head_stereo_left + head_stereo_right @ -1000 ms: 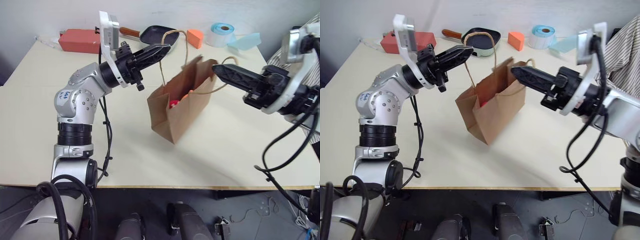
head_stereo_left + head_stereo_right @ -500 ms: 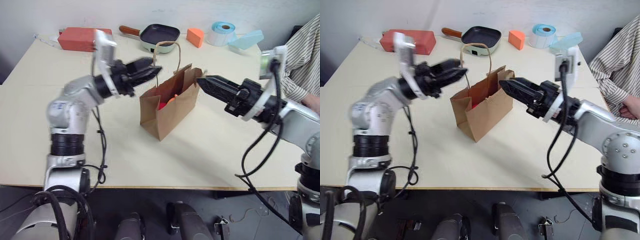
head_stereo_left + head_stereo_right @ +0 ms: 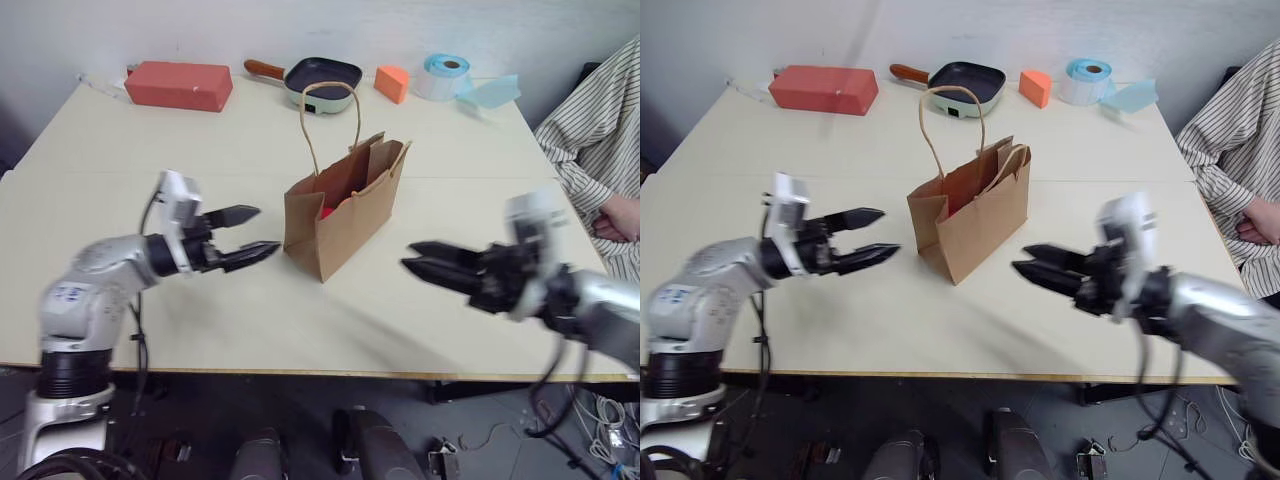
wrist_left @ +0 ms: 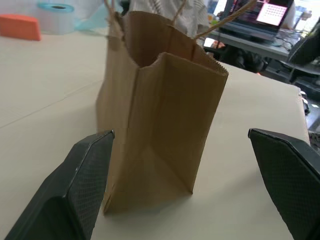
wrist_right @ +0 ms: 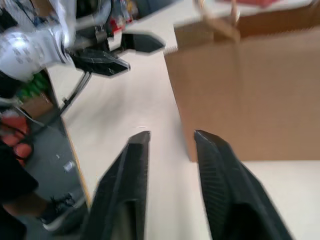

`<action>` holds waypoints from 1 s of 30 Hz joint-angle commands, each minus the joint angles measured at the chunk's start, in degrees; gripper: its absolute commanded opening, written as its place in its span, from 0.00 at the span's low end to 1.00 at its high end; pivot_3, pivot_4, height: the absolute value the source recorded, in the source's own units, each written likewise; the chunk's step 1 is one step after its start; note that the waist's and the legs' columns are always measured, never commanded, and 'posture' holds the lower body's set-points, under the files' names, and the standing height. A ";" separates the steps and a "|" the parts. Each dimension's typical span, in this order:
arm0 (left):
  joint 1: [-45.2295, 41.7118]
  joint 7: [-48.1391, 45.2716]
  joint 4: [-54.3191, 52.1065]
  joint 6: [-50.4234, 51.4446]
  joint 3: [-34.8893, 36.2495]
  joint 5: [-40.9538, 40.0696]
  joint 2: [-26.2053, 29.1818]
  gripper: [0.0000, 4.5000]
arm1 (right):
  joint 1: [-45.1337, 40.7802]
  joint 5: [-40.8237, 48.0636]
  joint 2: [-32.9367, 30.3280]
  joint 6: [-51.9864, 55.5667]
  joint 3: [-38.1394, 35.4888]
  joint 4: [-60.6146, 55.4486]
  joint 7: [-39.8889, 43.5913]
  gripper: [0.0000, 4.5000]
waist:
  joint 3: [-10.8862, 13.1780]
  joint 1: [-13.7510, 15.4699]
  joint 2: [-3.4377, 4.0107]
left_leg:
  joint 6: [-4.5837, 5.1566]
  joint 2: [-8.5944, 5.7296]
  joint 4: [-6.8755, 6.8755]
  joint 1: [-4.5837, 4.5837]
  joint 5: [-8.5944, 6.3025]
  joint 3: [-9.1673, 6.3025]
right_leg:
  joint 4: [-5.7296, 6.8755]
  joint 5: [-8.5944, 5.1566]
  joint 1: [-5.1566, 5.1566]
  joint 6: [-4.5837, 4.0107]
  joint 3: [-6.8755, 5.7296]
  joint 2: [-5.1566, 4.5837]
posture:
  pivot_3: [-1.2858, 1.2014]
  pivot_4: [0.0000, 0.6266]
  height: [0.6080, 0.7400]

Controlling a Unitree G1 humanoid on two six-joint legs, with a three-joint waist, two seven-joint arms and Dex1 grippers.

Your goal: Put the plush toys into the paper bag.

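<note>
Your brown kraft paper bag (image 3: 335, 220) stands upright mid-table with a red plush toy (image 3: 327, 212) showing inside. Your left gripper (image 3: 248, 234) sits left of it, fingers spread wide and empty. Your right gripper (image 3: 422, 263), right of the bag, has fingers slightly parted, holding nothing.

paper bag (image 3: 340, 215) mid-table (image 3: 200, 130) | left tool (image 3: 243, 235) left of it | right tool (image 3: 428, 265) right, nearer

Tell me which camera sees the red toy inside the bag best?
The left eye view: the red plush toy peeks through the paper bag mouth. The right eye view shows a smaller red sliver; both wrist views show the bag's outside.
</note>
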 commanded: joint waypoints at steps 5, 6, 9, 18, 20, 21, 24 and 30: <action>-6.51 -3.02 7.63 -8.84 -4.79 5.66 -3.99 1.00 | -13.75 -28.15 13.00 -10.69 18.68 15.34 -1.14 0.01 | 0.00 -0.19 0.01 | -0.05 0.05 -0.06 -0.02 0.02 0.08 | 0.02 -0.03 -0.17 -0.05 -0.01 0.02 | 0.52 0.24 1.00; -6.71 -3.37 7.92 -9.01 -4.97 5.65 -4.34 1.00 | -15.09 -30.03 14.97 -11.36 19.37 17.67 -1.40 0.01 | 0.00 -0.20 0.01 | -0.05 0.06 -0.06 -0.04 0.02 0.11 | 0.03 -0.03 -0.19 -0.05 -0.01 0.02 | 0.52 0.24 1.00; -7.09 -3.47 8.56 -9.72 -5.75 6.07 -5.96 1.00 | -17.71 -34.55 19.39 -13.19 20.17 23.31 -1.55 0.01 | 0.00 0.03 0.01 | -0.05 0.07 -0.03 -0.07 0.02 0.10 | 0.04 -0.03 -0.22 -0.06 -0.02 -0.01 | 0.52 0.24 1.00; -10.40 2.98 14.40 -13.46 -5.06 10.34 -11.09 1.00 | -17.01 -38.67 23.14 -12.98 18.20 24.68 0.86 0.01 | 0.00 0.00 0.01 | -0.01 0.06 0.02 -0.08 -0.01 0.10 | 0.10 -0.03 -0.21 -0.06 -0.03 -0.03 | 0.52 0.24 1.00; -11.04 3.40 16.55 -14.96 -5.23 11.34 -11.78 1.00 | -16.58 -38.36 23.61 -12.57 17.52 23.39 1.51 0.01 | 0.00 -0.22 0.01 | -0.01 0.06 0.05 -0.05 0.00 0.10 | 0.15 -0.03 -0.21 -0.06 -0.03 -0.03 | 0.52 0.24 1.00; -11.22 2.92 17.26 -15.33 -5.43 11.37 -11.96 0.96 | -16.36 -38.13 23.79 -12.34 17.12 22.65 1.82 0.00 | 0.00 -0.33 0.01 | -0.01 0.06 0.05 -0.04 0.00 0.12 | 0.16 -0.03 -0.21 -0.06 -0.02 -0.03 | 0.52 0.24 1.00; -11.61 0.90 18.88 -16.24 -6.51 11.85 -12.31 0.81 | -15.67 -37.89 23.78 -11.89 16.09 20.53 2.74 0.00 | 0.00 -0.30 0.01 | -0.01 0.06 0.04 -0.06 0.00 0.10 | 0.16 -0.03 -0.21 -0.06 -0.03 -0.03 | 0.52 0.24 1.00; -14.60 0.40 25.46 -19.73 -6.68 14.27 -13.88 0.38 | -12.55 -36.38 21.95 -11.80 11.89 13.97 4.98 0.00 | 0.00 0.18 0.01 | -0.01 0.05 0.04 -0.06 -0.01 0.10 | 0.13 -0.03 -0.21 -0.06 -0.05 -0.03 | 0.52 0.24 1.00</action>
